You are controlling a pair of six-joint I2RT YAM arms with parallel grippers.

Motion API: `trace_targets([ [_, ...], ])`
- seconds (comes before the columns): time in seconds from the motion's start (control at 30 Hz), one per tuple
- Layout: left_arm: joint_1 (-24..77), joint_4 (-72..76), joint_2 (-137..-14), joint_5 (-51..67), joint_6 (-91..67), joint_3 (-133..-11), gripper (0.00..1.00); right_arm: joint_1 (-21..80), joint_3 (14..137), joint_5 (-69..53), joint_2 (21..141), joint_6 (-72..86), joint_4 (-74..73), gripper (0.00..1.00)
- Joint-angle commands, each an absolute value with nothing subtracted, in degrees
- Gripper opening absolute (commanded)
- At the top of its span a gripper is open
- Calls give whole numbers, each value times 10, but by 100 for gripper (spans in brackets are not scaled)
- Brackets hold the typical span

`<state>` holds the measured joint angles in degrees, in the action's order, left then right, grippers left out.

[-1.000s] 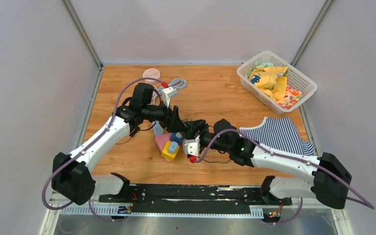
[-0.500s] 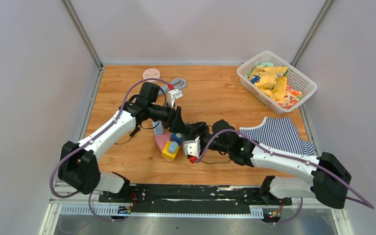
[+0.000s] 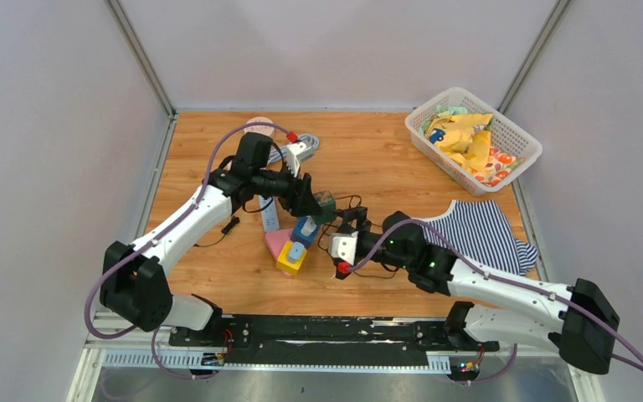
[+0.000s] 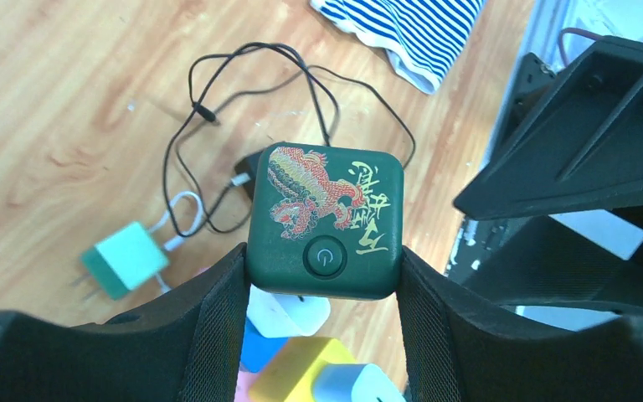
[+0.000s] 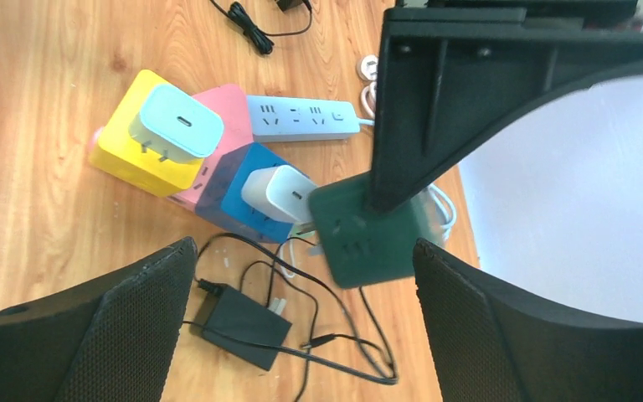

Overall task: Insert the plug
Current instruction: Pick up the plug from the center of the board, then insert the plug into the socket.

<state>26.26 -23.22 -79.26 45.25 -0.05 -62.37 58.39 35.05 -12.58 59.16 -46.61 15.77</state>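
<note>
Left arm, bent, reaches to desk centre. Left gripper (image 4: 325,251) clamps one green socket cube (image 4: 325,222) above the desk. Beneath it I count three cubes: yellow (image 5: 121,155), pink (image 5: 226,102), blue (image 5: 230,188); also one white strip (image 5: 301,117). One black plug (image 5: 245,326) lies on the desk below my right gripper (image 5: 301,244), whose fingers are spread wide and hold nothing.

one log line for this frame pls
left pincer: shut on green socket cube | right pincer: open, empty, over black adapter | insert: not yet done
</note>
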Motion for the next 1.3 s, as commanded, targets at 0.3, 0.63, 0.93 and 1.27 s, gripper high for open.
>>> trace_targets([
  [0.3,260,-104,-769,352,90,-679,0,595,284,-133,477,-131,217,95],
  [0.63,170,-5,-855,450,-24,-698,0,596,245,-89,366,-76,176,94],
  [0.93,137,-3,-859,336,167,-654,0,596,215,-73,299,-57,148,96],
  [1.27,85,-162,-891,390,359,-650,0,596,216,-72,277,-77,131,97],
])
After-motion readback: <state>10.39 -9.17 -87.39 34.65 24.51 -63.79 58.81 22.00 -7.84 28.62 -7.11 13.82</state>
